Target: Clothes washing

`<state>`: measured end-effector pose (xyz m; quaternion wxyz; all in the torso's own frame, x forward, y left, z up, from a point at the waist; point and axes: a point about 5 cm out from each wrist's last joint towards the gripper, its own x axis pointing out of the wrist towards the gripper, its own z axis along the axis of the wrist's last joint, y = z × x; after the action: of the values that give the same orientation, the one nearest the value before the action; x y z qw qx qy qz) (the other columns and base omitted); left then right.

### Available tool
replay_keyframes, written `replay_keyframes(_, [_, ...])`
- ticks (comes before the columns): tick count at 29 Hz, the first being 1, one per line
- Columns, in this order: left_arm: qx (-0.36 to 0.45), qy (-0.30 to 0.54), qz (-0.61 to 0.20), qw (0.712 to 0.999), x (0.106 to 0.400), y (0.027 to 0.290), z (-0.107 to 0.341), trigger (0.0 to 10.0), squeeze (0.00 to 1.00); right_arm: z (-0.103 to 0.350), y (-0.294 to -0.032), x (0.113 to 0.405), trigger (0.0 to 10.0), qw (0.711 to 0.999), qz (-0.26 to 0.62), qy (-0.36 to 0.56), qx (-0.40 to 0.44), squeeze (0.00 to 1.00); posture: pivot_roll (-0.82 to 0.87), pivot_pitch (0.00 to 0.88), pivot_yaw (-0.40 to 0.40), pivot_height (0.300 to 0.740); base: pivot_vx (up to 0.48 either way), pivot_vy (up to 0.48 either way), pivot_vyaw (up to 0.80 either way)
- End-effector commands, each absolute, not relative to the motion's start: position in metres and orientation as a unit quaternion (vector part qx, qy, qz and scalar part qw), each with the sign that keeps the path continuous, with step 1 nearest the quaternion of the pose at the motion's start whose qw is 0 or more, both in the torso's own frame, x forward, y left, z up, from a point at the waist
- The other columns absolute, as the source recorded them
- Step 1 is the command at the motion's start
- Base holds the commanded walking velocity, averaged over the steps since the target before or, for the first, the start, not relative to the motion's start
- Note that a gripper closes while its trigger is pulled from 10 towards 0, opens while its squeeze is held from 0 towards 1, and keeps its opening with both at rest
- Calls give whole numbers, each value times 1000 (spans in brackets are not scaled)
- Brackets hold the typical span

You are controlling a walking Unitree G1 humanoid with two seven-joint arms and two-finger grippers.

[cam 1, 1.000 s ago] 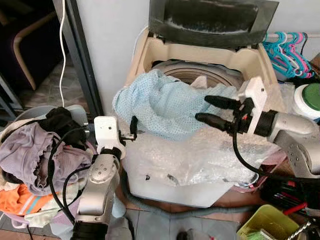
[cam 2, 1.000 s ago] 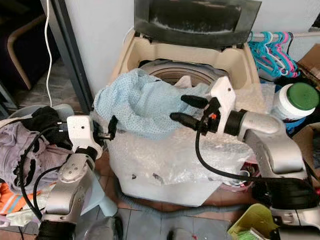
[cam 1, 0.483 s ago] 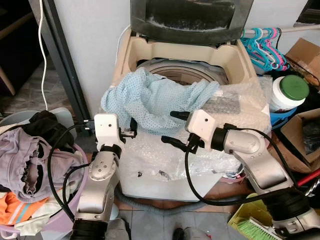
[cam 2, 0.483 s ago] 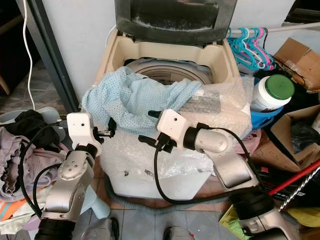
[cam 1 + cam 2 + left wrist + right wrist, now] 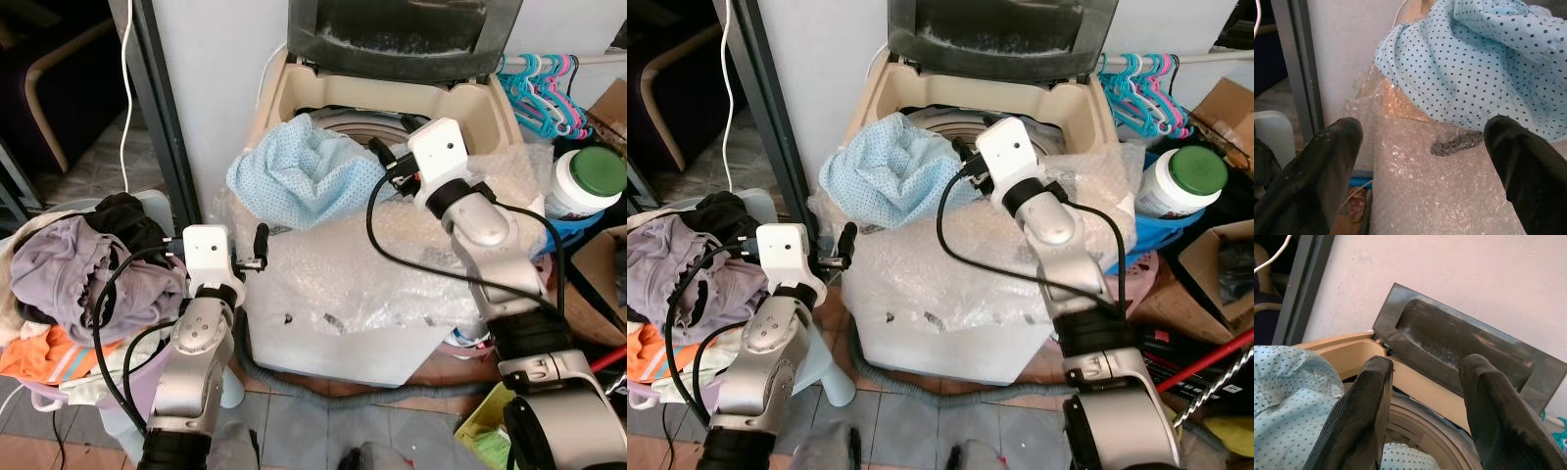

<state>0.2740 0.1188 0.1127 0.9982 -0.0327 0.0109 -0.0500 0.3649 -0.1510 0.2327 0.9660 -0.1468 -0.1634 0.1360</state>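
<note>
Laundry, a blue dotted shirt (image 5: 309, 176), lies draped over the rim of the open washing machine (image 5: 490, 113), half inside the drum, just beside the right gripper (image 5: 384, 162), fingers apart and empty, seemingly placed to push it in, while the left gripper (image 5: 257, 250) waits below, fingers apart.

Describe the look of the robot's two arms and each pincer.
Both arms are silver metal with rounded joint housings. Each wrist carries a white boxy block, and looped black cables run along both arms. The left pincer and right pincer each have two long, thick black fingers with blunt, rounded, scuffed tips.
</note>
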Motion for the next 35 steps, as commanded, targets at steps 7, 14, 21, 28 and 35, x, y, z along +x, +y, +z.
replay_keyframes(7, [-21,-5,-60,998,269,116,118,10000,0,269,-157,382,10000,964,178,-184,-67,0,59,44,-62,740,0,0,0])
replay_keyframes(14, [-29,10,-63,998,253,129,106,10000,0,221,-135,354,10000,900,371,-126,-190,0,48,50,-61,740,0,0,0])
replay_keyframes(21, [-66,48,-9,997,254,145,98,10000,0,186,-134,345,10000,885,348,-121,-285,1000,57,64,-48,740,0,0,0])
replay_keyframes(28, [-62,49,-25,997,253,140,100,10000,0,199,-134,349,10000,893,269,-190,-305,1000,71,75,-39,740,0,0,0])
replay_keyframes(35, [-59,56,-32,996,254,139,101,10000,0,191,-139,366,10000,894,244,-144,-348,0,76,86,-30,740,0,0,0])
